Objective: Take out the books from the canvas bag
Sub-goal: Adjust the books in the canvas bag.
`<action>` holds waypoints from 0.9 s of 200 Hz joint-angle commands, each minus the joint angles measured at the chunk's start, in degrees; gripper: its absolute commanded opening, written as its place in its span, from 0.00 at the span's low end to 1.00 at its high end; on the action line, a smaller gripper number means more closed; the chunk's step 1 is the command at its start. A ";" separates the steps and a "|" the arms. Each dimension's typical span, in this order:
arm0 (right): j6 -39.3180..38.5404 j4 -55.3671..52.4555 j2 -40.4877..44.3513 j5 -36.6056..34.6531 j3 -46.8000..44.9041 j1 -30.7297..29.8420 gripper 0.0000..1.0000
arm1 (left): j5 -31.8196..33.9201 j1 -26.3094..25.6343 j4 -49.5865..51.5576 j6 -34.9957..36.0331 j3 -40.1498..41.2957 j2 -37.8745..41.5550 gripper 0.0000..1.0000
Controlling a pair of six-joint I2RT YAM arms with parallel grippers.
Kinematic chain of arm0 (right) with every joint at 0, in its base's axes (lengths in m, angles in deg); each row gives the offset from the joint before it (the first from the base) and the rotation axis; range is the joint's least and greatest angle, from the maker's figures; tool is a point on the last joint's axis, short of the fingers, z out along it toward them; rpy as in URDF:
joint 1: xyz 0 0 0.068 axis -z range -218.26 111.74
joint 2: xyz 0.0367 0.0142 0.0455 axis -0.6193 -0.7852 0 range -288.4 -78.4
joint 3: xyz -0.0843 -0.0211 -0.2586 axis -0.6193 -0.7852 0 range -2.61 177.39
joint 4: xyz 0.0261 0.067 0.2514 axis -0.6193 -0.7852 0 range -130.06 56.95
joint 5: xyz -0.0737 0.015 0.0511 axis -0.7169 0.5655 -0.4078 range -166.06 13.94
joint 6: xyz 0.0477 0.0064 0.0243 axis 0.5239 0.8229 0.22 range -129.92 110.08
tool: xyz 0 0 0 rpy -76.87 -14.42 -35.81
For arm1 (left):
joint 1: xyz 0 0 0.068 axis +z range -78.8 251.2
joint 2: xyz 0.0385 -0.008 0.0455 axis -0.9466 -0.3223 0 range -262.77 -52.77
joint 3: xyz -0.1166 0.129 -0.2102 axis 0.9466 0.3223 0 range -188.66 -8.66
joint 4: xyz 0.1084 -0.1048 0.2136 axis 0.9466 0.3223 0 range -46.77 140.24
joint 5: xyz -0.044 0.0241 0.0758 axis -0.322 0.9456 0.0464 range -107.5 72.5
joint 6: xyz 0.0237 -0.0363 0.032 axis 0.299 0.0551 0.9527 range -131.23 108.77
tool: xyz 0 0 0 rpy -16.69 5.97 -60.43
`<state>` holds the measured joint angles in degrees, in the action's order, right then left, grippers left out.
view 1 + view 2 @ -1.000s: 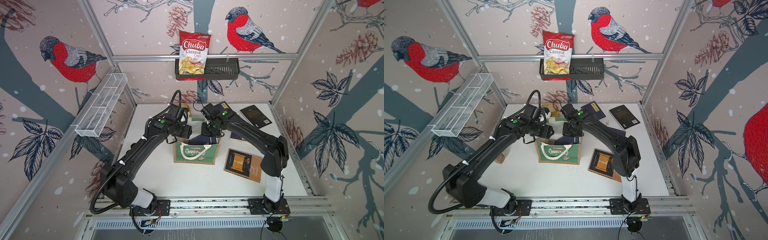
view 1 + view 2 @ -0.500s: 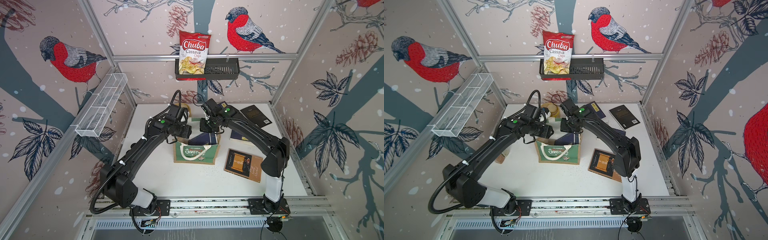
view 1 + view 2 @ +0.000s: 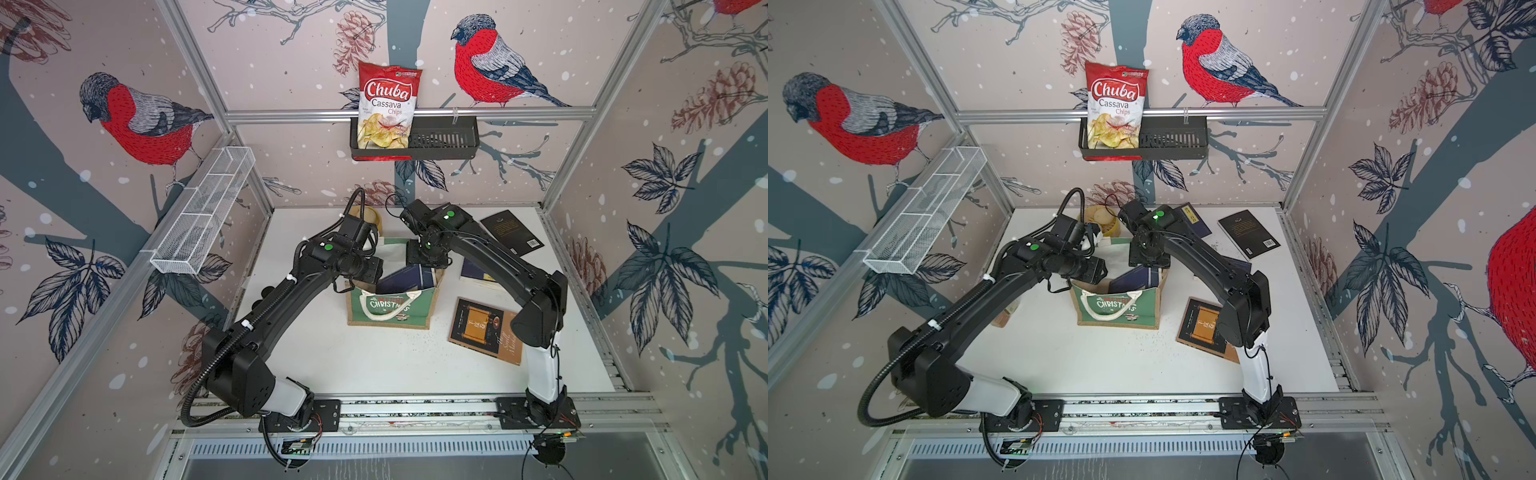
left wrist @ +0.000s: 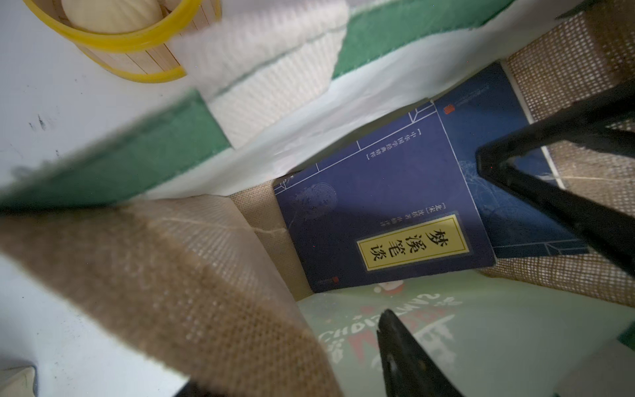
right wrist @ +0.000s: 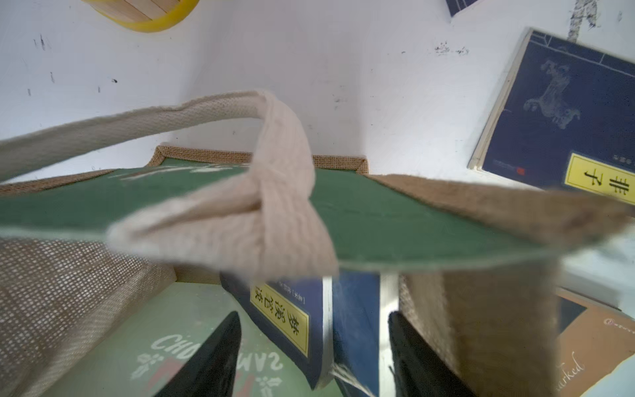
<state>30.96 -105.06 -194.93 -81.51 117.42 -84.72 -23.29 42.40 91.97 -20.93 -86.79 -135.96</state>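
Observation:
The canvas bag stands open mid-table, tan jute with a green "Christmas" panel. Two navy books lean inside it; the labelled one lies in front of the other. My right gripper is open just inside the bag's mouth, and both books stand below its fingers. My left gripper straddles the bag's left side wall, one finger inside and apart from the jute, the other hidden. On the table lie a black book, a brown one and navy ones.
A round wooden box with a yellow rim sits just behind the bag. The bag's white handle droops over its far rim. A chips bag stands in a black wall basket, and a white wire rack hangs on the left wall.
The right gripper's jaws have gone from shut to open above the bag, with its wrist shifting only slightly. The left arm and the bag have stayed put.

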 commanded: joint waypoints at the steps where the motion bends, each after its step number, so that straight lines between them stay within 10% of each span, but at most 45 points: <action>1: 0.91 -0.51 -0.55 0.22 -0.67 -0.20 0.69 | 1.10 -0.78 0.65 -0.06 0.40 0.41 0.59; 95: -0.82 8.02 0.28 6.38 -7.80 -0.39 0.68 | 1.81 -3.24 -1.56 -0.63 3.38 2.59 0.59; 180: -0.10 24.84 7.49 13.89 -23.09 0.34 0.29 | -1.33 -6.74 -2.87 -1.14 10.86 12.69 0.58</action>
<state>30.55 -85.06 -188.18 -71.55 95.74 -84.39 -23.94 36.69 90.65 -21.41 -78.42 -126.52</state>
